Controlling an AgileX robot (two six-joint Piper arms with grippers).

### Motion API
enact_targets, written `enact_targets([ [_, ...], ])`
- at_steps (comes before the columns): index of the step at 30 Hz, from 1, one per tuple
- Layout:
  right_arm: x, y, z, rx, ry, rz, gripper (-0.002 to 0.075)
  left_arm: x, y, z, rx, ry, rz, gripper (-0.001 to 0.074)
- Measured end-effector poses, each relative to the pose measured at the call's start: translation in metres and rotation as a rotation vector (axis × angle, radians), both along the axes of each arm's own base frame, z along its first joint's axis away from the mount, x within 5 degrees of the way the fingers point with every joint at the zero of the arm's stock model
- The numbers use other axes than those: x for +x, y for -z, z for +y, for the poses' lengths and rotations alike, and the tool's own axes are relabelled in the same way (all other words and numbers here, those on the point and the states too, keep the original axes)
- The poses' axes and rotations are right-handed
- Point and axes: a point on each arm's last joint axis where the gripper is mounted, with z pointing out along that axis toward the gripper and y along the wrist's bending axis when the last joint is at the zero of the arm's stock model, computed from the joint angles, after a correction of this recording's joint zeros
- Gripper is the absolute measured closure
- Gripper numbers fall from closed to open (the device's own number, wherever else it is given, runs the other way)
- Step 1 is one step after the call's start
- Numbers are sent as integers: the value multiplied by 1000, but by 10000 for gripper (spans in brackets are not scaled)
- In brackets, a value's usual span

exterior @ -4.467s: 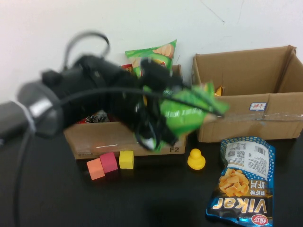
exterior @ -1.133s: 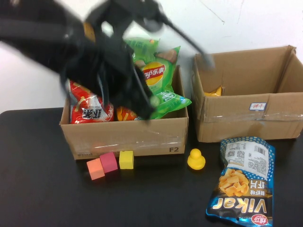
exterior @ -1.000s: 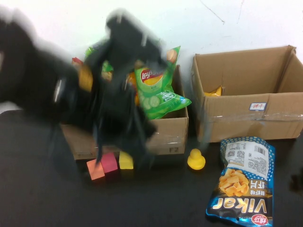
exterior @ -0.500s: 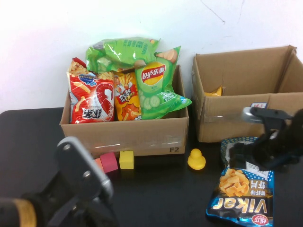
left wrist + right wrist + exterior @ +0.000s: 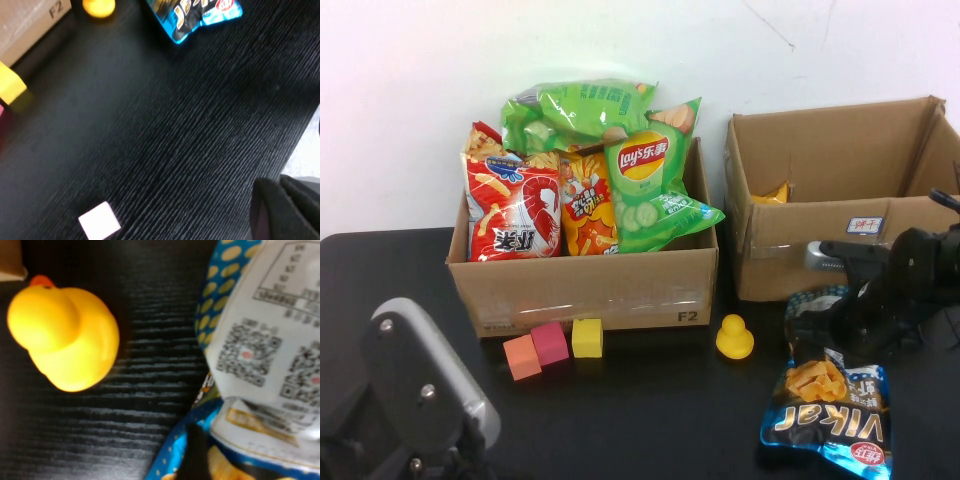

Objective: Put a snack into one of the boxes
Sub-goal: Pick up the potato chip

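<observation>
A blue Vikar snack bag (image 5: pixel 825 415) lies on the black table in front of the right cardboard box (image 5: pixel 840 255). My right gripper (image 5: pixel 840 335) is down on the bag's top end and closing on it, and that end is raised and crumpled. In the right wrist view one dark finger (image 5: pixel 195 457) presses the bag (image 5: pixel 260 340); the other is hidden. The left box (image 5: pixel 590 285) is full of snack bags. My left gripper (image 5: pixel 280 210) is shut and empty above the table's near left; its arm (image 5: pixel 415 400) shows at the bottom left.
A yellow rubber duck (image 5: pixel 734 337) stands between the boxes, close to the bag. Orange (image 5: pixel 522 357), pink (image 5: pixel 550 343) and yellow (image 5: pixel 586 338) cubes sit before the left box. An orange packet (image 5: pixel 772 192) lies in the right box. A white square (image 5: pixel 100 220) lies near the left gripper.
My left arm left the green bag in the left box and drew back to the near left. My right arm came in onto the Vikar bag and its top end has lifted.
</observation>
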Motion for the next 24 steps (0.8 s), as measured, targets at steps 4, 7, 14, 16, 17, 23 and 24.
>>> enact_targets([
  [4,0,1,0,3,16,24,423,-2,-2,2,-7,1,-9,736],
  [7,-1,0,-1,-5,7,36,546,-2,-2,2,-7,1,-9,736],
  [14,-6,-2,-1,-23,-27,98,558,-2,-2,2,-6,1,-7,736],
  [16,-10,-5,-2,-28,-40,132,587,-2,-2,2,-3,6,-11,736],
  [17,-13,-7,-2,-28,-46,151,605,-2,-2,2,-2,8,-13,736],
  [23,-33,-33,5,-36,-110,226,681,-2,-2,2,0,11,-15,736],
  [24,-35,-41,8,-32,-122,213,684,-2,-2,2,0,11,-15,736],
])
